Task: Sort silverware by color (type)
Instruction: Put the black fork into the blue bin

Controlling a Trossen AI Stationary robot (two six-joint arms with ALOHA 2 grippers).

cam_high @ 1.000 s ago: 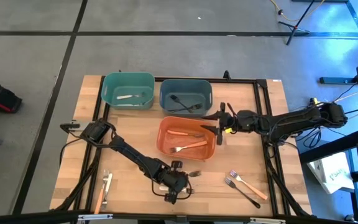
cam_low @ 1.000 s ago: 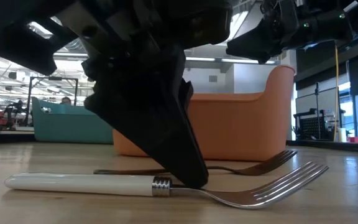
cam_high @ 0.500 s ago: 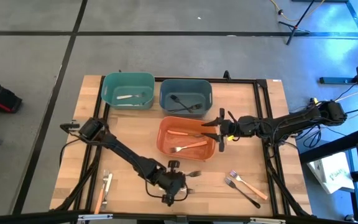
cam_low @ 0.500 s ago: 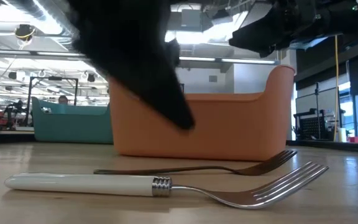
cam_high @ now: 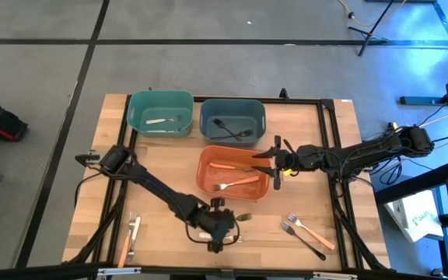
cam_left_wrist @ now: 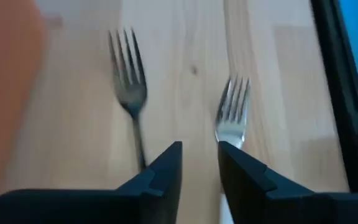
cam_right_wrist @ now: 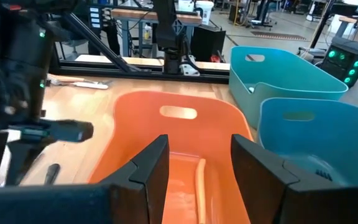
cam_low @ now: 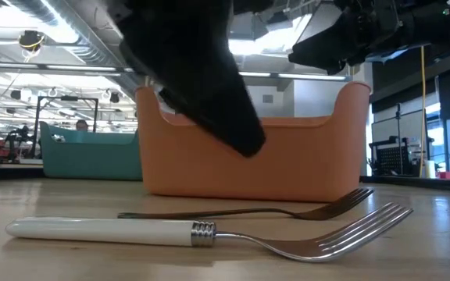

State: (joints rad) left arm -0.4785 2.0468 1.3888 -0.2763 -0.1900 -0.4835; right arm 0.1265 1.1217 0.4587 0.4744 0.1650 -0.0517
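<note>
Near the table's front edge lie two forks side by side: a white-handled fork (cam_low: 131,229) with silver tines (cam_left_wrist: 232,112), and a dark fork (cam_low: 248,212) behind it. My left gripper (cam_high: 216,236) hangs a little above them, tilted down. Its fingers (cam_left_wrist: 166,171) stand open by a narrow gap with only table wood between them, and touch neither fork. My right gripper (cam_high: 274,162) is open over the right rim of the orange bin (cam_right_wrist: 179,124) and holds nothing.
At the back stand a teal bin (cam_high: 160,113) with a white utensil and a blue-grey bin (cam_high: 232,120) with black utensils. The orange bin (cam_high: 234,171) holds orange-handled pieces. Two forks (cam_high: 306,232) lie front right, more utensils (cam_high: 129,237) front left.
My left gripper has risen from the white-handled fork, where a fingertip stood at the handle's metal collar, and now hangs clear above it. The fork lies where it was, flat on the table.
</note>
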